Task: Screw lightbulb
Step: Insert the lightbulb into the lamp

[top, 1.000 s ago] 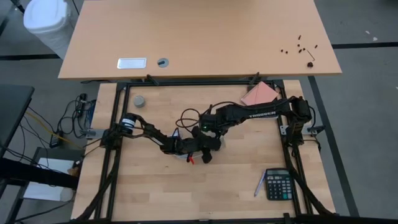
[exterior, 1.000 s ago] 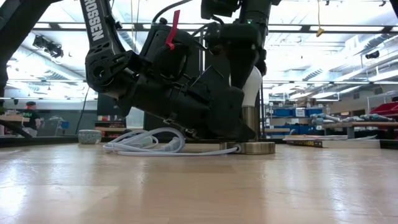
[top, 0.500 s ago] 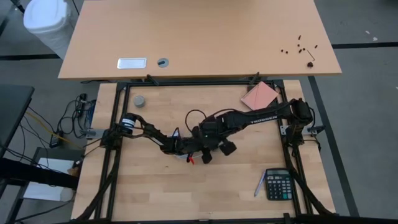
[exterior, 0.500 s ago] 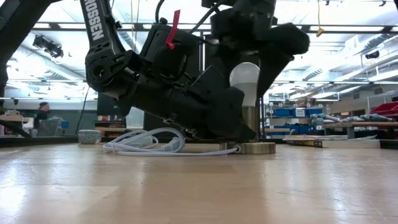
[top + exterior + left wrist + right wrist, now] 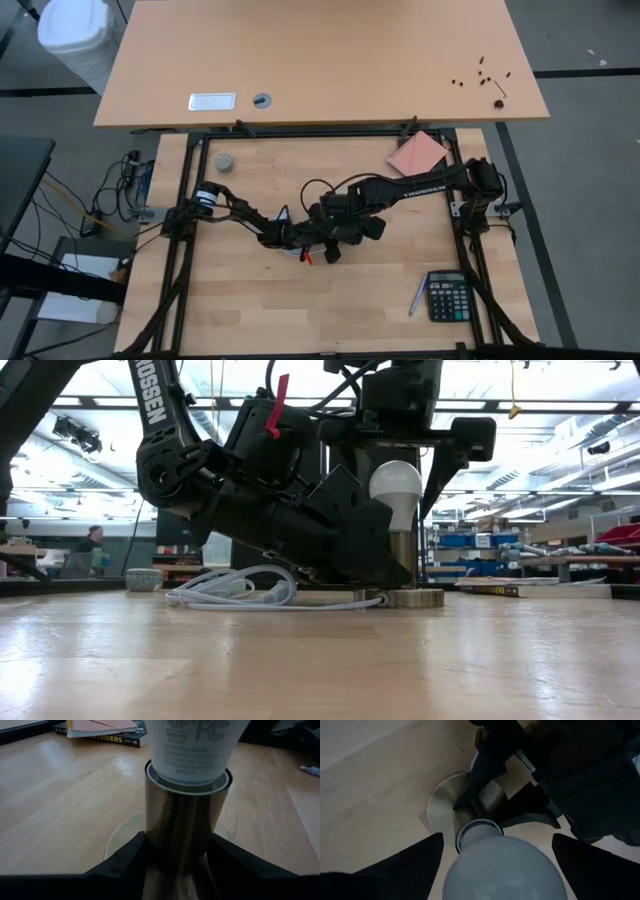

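You can read "ROSSEN" on the left arm (image 5: 152, 405), "OUTSIDERS" on a book spine (image 5: 102, 739), and "FC" printed on the lightbulb (image 5: 192, 747).

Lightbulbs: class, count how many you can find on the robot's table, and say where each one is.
1. The lightbulb stands upright in the brass socket mid-table. The left gripper clamps the socket; the right gripper is spread open around the bulb. The arms may hide others.
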